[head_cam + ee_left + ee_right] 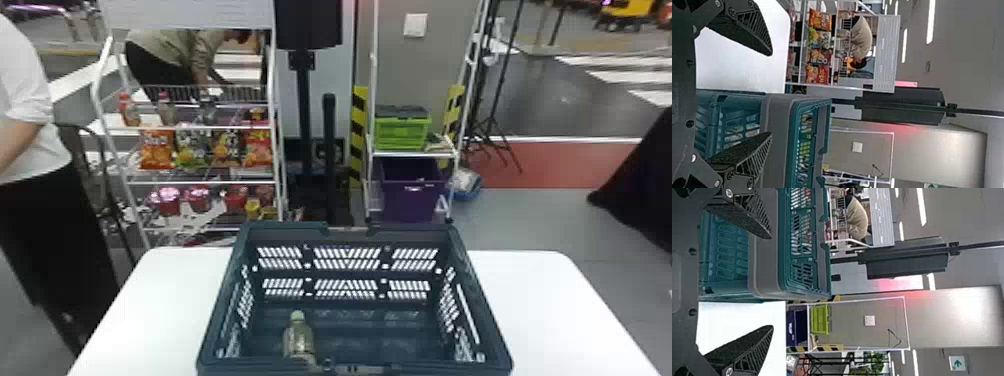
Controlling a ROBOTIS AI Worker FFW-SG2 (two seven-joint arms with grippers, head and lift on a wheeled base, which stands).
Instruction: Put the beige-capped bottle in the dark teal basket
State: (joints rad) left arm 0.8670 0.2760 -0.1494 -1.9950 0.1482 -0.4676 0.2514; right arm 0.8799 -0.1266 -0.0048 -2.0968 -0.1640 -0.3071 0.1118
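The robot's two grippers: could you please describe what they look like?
The left gripper and right gripper look alike: black, tapering, wedge-shaped fingers with rough-textured surfaces and ribbed, slotted sides, and pale round screw heads near their bases.

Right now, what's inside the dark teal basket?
One bottle with a beige cap, in the left half of the basket, by its near wall. The near rim covers the bottle's lower end and the floor just behind that wall; anything there is hidden.

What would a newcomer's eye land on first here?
Likely the big dark teal basket on the white table, with the bottle standing or leaning inside, toward its near left. Next, perhaps the bright snack bags on the white rack behind, to the left.
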